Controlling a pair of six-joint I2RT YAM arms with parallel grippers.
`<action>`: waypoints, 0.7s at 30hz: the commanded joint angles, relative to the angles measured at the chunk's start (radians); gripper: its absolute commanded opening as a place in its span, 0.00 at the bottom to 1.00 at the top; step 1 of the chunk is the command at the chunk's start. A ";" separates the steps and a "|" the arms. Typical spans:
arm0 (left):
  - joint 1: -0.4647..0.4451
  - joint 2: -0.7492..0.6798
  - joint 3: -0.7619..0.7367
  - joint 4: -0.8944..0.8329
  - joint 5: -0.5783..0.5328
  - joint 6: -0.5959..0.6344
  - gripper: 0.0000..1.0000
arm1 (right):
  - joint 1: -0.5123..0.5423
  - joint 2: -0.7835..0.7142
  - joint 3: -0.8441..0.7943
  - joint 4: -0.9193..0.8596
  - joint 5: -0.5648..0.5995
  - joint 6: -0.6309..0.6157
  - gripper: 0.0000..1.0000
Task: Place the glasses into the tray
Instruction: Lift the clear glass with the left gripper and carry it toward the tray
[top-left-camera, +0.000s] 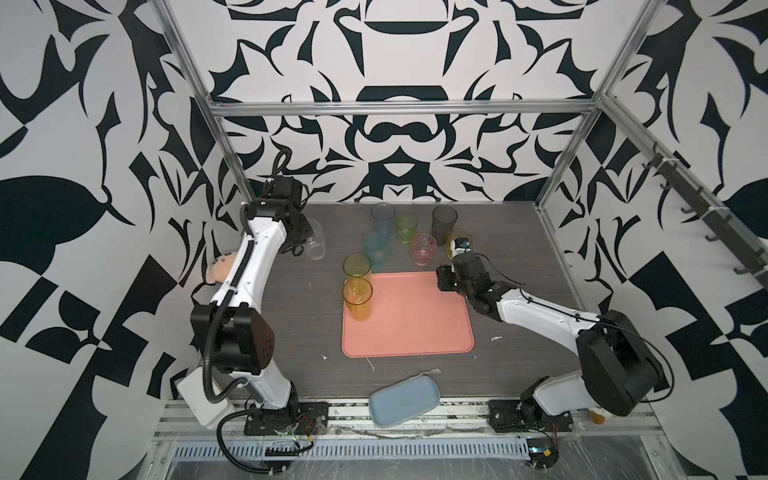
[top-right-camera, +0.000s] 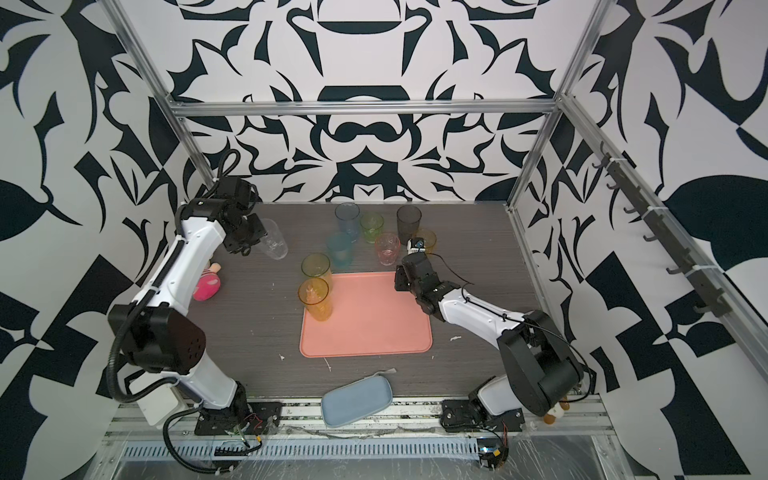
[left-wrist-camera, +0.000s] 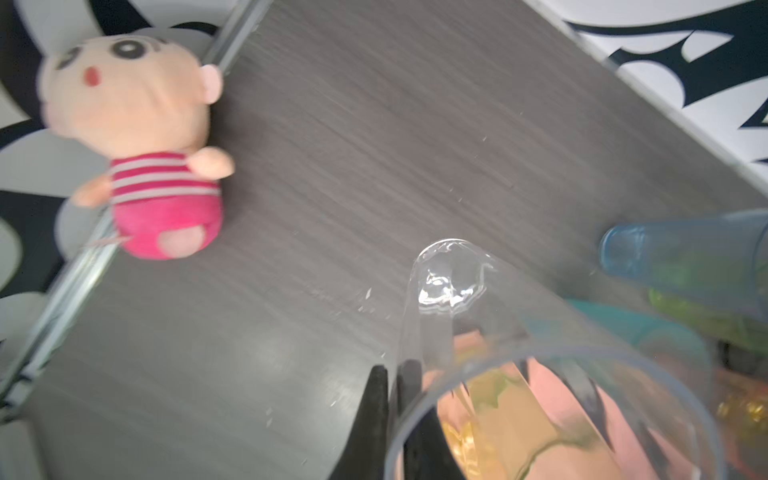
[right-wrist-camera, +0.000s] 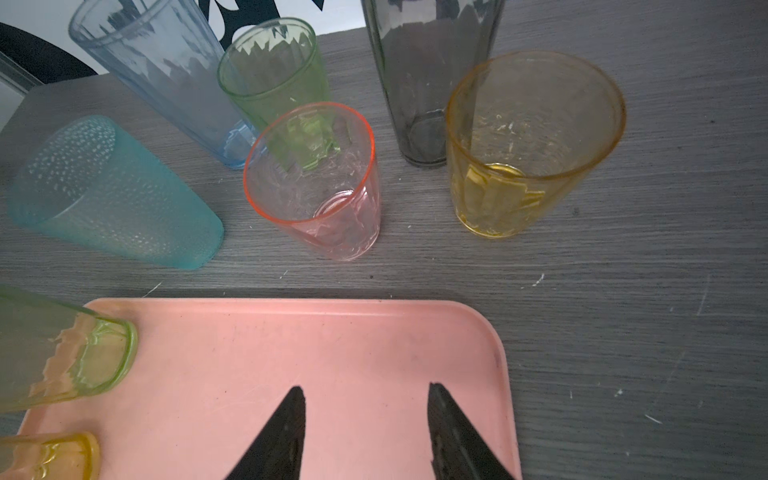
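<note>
At the back-left of the table (top-left-camera: 309, 328), left gripper (left-wrist-camera: 392, 374) was pinched on the rim wall of the clear glass (top-left-camera: 316, 242), one black tip inside, one outside. Glass hung tilted, long axis slanting base-down away from the claw. Tray (top-left-camera: 415, 320) lay well to its right and nearer the front, so the carry looked rightward and forward. Right gripper (right-wrist-camera: 365, 388) hovered half spread and empty over the tray's far corner, nearer the pink glass (right-wrist-camera: 316, 187).
</note>
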 joint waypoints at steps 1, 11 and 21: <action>-0.009 -0.085 -0.023 -0.172 -0.048 0.034 0.00 | -0.001 -0.004 0.042 0.005 0.000 0.004 0.51; -0.061 -0.246 -0.097 -0.369 -0.080 0.049 0.00 | -0.001 0.018 0.047 0.003 0.004 0.002 0.51; -0.148 -0.322 -0.255 -0.431 -0.097 0.048 0.00 | 0.000 0.029 0.049 0.004 0.011 0.001 0.51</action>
